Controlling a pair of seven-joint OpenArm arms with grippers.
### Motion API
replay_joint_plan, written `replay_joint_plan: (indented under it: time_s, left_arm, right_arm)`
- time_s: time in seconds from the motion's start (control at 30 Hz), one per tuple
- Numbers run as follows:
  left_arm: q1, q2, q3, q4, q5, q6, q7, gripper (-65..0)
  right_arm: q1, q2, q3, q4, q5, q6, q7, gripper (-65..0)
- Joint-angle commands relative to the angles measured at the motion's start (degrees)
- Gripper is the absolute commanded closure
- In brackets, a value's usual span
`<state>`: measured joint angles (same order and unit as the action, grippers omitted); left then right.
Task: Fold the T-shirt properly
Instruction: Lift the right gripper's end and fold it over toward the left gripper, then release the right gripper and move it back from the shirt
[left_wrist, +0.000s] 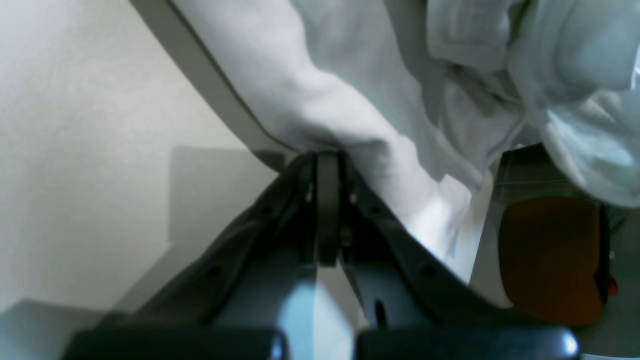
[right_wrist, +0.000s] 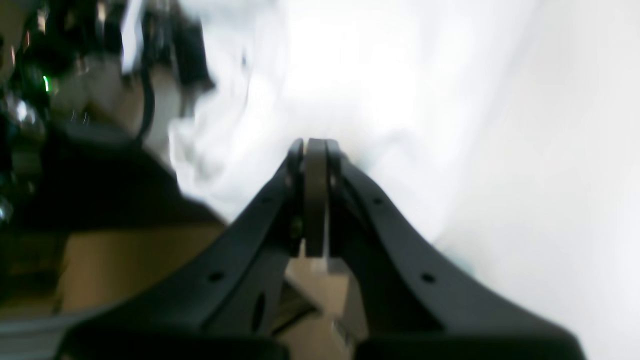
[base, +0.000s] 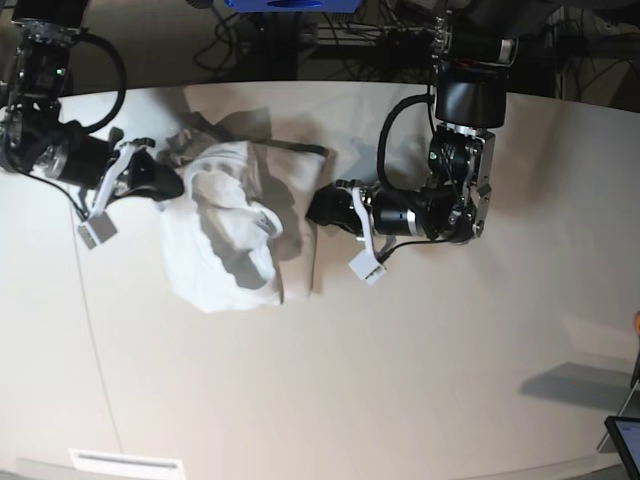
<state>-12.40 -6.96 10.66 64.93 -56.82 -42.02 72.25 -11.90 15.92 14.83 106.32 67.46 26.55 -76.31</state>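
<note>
Left gripper (base: 322, 206), right gripper (base: 172, 182), T-shirt (base: 232, 240) bunched between

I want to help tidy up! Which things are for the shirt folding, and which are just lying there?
For the job:
T-shirt
left pincer, shut on the shirt
right pincer, shut at the shirt's edge

Just there:
table
cables behind the table

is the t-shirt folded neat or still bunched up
Bunched up. The T-shirt lies in a crumpled, wrinkled heap on the table, with no flat, even fold showing, and a gripper at each side of it.
</note>
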Motion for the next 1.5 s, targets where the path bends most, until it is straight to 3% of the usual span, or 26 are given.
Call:
replay_joint_plan:
  time_s: [0.0,0.27,0.47,0.77,0.97,1.07,1.2,1.27,1.37,1.47]
  left_arm:
    - [0.1,-0.4,-0.1,-0.4,2.3,2.0,2.4,-1.2]
    - [0.1,-0.4,-0.1,-0.4,2.3,2.0,2.4,-1.2]
    - [0.1,-0.3,-0.1,-0.4,2.1,2.0,2.4,-1.2]
    - [0.3,-0.4,-0.1,-0.4,2.1,2.0,2.4,-1.2]
    - [0.2,-0.3,-0.1,-0.4,2.1,2.0,2.4,-1.2]
    - [0.3,-0.4,-0.1,-0.4,2.1,2.0,2.4,-1.2]
    - [0.3,-0.4,-0.1,-0.4,2.3,2.0,2.4,-1.2]
    - [0.3,-0.4,-0.1,-0.4,2.3,2.0,2.4,-1.2]
    - [0.3,-0.6,-0.1,-0.4,2.3,2.0,2.4,-1.2]
    - [0.3,-0.6,-0.1,-0.3,2.3,2.0,2.4,-1.2]
  right_arm:
    - [1.0,0.7,-0.9,0.9,1.9,0.1,1.5,0.0]
    - [1.2,0.6,-9.6,-0.3,1.9,0.1,2.5,0.0]
    - [5.9,-1.9,-14.1,-14.6,1.8,0.1,3.9,0.0]
    - [12.1,-2.1,-16.5,-22.7,1.8,0.1,4.0,0.0]
    - [13.7,-3.1,-18.5,-21.6,2.1,0.1,2.7,0.0]
    - [13.7,-1.9,-17.4,-18.5,4.1,0.1,1.6,0.0]
    - [14.2,1.1,-12.7,-14.4,12.7,-0.1,0.6,0.0]
    - [15.4,2.8,-11.2,-13.7,16.6,-2.0,0.5,0.0]
    - [17.5,4.5,-11.1,-14.3,17.5,-5.3,0.9,0.0]
    - [19.2,4.3,-11.3,-16.3,17.5,-5.6,0.8,0.0]
